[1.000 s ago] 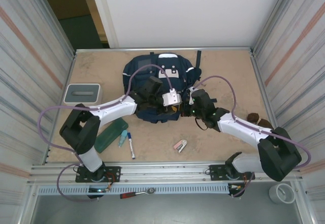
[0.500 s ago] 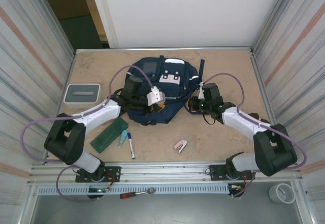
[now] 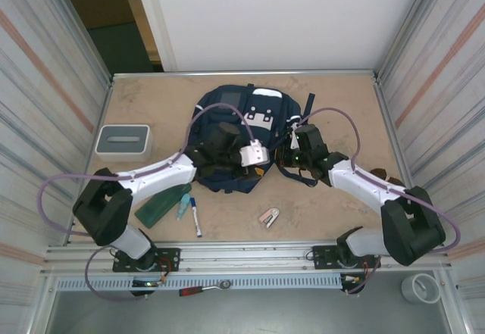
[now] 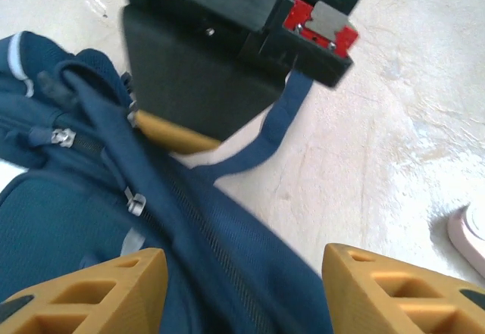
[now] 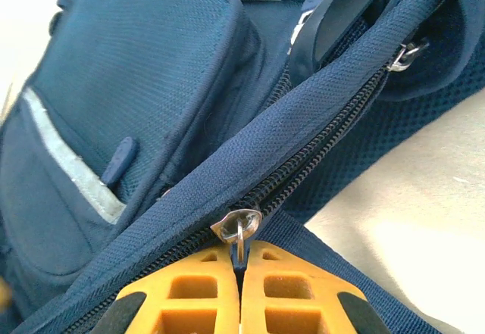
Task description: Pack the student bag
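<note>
- Loose on the near part of the desk, none of it packed yet: green pencil case, marker, a small pale-blue item just beside the marker, and a pink-and-white piece, possibly an eraser but too small to tell.
- A little farther out, left tool: released, jaws standing wide over a fold of navy fabric at the bag's near edge, pinching nothing.
- Just right of it, right tool: clenched on the metal zip pull, with the zip teeth beyond it looking parted in two rows up to a second slider.
- Behind both tools, the student bag: lying front-up in the middle of the desk's far half, white patch and reflective stripes on top.
- Off to the left, well apart from the bag: grey-white box.
- Judged early in the task: zip seized but only a short opening made, so further unzipping, loading every loose item and closing all remain.
- Against a second ago: bag turned slightly clockwise and nudged right; left tool back near its former spot after swinging left half a second ago; right tool in much the same place at the bag's right edge; loose items unmoved.
</note>
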Motion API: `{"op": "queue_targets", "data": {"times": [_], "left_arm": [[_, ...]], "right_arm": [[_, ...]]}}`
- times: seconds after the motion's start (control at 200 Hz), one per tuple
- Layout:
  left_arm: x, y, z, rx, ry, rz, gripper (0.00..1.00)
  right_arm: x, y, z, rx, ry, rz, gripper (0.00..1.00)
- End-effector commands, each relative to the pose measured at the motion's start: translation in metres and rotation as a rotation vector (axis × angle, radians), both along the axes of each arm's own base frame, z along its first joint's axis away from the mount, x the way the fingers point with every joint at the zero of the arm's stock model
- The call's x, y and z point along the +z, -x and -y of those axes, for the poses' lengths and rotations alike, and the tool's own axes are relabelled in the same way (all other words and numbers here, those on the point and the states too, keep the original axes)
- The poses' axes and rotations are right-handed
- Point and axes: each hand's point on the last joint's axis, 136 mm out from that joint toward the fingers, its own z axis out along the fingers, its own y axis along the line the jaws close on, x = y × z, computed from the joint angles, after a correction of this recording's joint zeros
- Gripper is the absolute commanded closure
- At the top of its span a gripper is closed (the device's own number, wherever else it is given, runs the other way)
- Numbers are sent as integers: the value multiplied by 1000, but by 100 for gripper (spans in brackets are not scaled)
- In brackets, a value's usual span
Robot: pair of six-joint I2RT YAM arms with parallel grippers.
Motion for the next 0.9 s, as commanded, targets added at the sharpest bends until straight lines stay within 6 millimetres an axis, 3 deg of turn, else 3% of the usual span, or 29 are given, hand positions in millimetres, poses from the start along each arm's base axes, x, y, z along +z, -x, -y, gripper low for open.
{"op": "queue_targets", "data": {"times": [0.0, 0.055, 0.11, 0.235, 0.321, 0.416, 0.476, 0.561, 0.751, 0.897], "left_arm": [[-17, -25, -2, 112, -81, 26, 45], [-25, -29, -2, 127, -107, 24, 51], [-27, -32, -4, 132, -122, 34, 64], [-7, -13, -4, 26, -38, 9, 94], [21, 9, -6, -87, 118, -25, 100], [45, 26, -11, -175, 251, -46, 100], [48, 31, -12, -199, 271, -54, 100], [38, 27, -11, -194, 244, -74, 100], [24, 20, -5, -181, 204, -125, 100], [22, 19, 0, -188, 205, -128, 100]], "right_arm": [[40, -4, -10, 2, -85, 107, 100], [43, -1, -10, 11, -83, 120, 100], [39, 0, -5, 9, -59, 122, 100], [15, -6, 25, -48, 47, 71, 100], [-8, -18, 59, -142, 125, -24, 100], [-27, -31, 85, -223, 159, -118, 100], [-34, -38, 89, -239, 151, -154, 100], [-31, -43, 80, -201, 106, -162, 100], [-1, -27, 58, -62, -96, -108, 52], [11, -34, 74, -156, -345, -159, 32]]}}
